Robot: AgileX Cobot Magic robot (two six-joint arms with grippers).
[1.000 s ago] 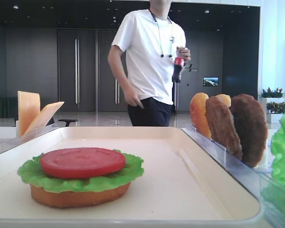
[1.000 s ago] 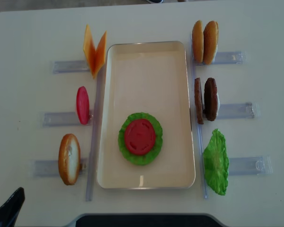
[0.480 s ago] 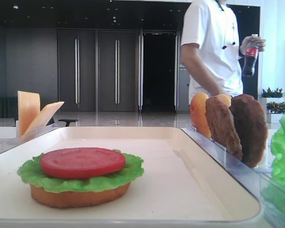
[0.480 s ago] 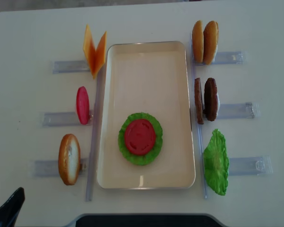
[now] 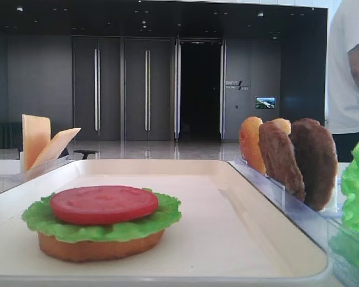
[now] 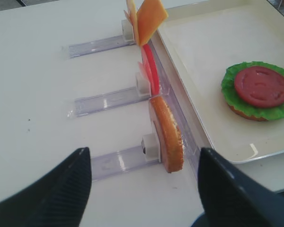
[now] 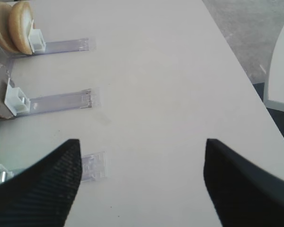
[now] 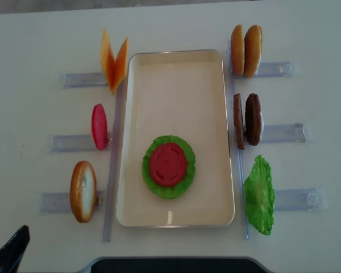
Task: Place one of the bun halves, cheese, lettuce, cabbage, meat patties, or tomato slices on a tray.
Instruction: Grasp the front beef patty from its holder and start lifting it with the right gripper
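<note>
Almost nothing on the tabletop (image 8: pixel 40 45) has changed over the last second. On the tray (image 8: pixel 176 62) sits a stack: a bun half (image 5: pixel 102 246) at the bottom, lettuce (image 8: pixel 184 181) over it and a tomato slice (image 8: pixel 168 164) on top. That suggests three layers are placed and the next ingredient is still to be picked.

The right gripper (image 7: pixel 142 179) hangs over bare tabletop with its fingers (image 7: pixel 42 189) spread wide and empty, the meat patties (image 8: pixel 247 119) ahead and to their left. The left gripper (image 6: pixel 144 189) is likewise wide open and empty, with a racked bun half (image 6: pixel 168 135) just ahead between its fingers (image 6: pixel 47 189) and the cheese (image 6: pixel 144 19) far ahead.

The one clear difference from earlier is in the background: the person (image 5: pixel 350 78) in the white shirt has walked from the middle to the right edge.
</note>
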